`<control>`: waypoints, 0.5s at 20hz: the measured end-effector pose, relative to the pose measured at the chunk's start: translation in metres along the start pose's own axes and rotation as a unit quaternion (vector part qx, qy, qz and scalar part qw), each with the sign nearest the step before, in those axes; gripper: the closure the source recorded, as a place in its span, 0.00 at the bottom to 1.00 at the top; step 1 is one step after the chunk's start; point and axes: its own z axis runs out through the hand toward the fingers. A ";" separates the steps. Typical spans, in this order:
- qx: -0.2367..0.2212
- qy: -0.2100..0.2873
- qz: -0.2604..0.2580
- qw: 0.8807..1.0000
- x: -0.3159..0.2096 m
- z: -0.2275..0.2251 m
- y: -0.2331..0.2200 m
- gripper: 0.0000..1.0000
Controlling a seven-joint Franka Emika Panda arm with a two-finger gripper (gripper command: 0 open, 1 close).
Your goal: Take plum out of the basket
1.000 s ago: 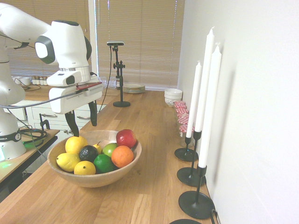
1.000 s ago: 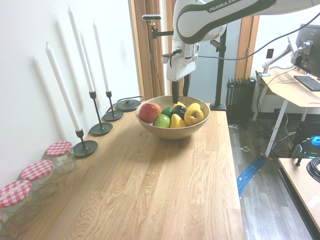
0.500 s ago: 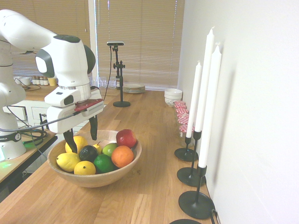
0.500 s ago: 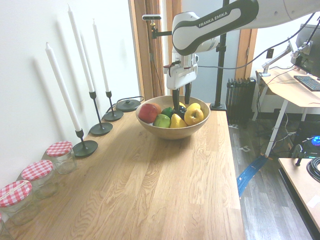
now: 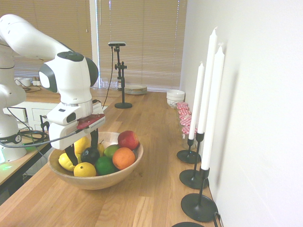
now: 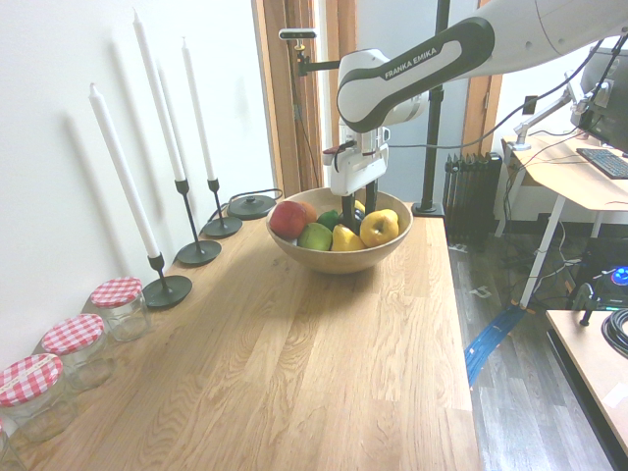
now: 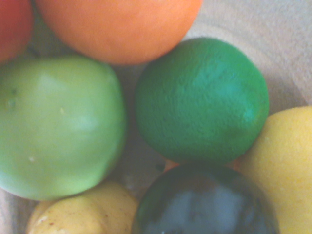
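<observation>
**Fingers either side of the plum**

Over the wide, shallow bowl of pale tan wood, the basket (image 5: 120, 176), the white arm's two-finger gripper (image 5: 84, 150) pointed straight down, its dark fingers (image 5: 71, 155) spread wide and holding nothing. They had dipped below the basket's rim, one on each side of the small, glossy, purple-black plum (image 5: 89, 154), though I could not tell whether either pad touched the skin.

The plum sat inside the basket, on the side nearest the arm, wedged among its neighbours: a dark green lime (image 5: 104, 165) just beside it toward the basket's front, a pale green apple (image 5: 111, 151) just behind, yellow lemons (image 5: 84, 170) pressing in from the arm's side. A round orange (image 5: 124, 158) and a red apple (image 5: 128, 140) filled the part of the basket nearest the tall white candles (image 5: 207, 99). From close above, the wrist view showed the plum (image 7: 204, 202) hemmed in by the lime (image 7: 202, 100) and the green apple (image 7: 57, 126).

To my eye the reach was nearly done and the grasp was the step in hand. Next would be a little more descent if needed, a close around the plum's middle, then a straight lift so the crowded fruit was not dragged along.
</observation>
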 end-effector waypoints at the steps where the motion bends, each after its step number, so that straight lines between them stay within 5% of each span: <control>1: 0.000 0.001 0.000 1.000 0.000 0.002 0.001 1.00; 10: 0.000 0.001 -0.001 1.000 0.001 0.004 0.009 1.00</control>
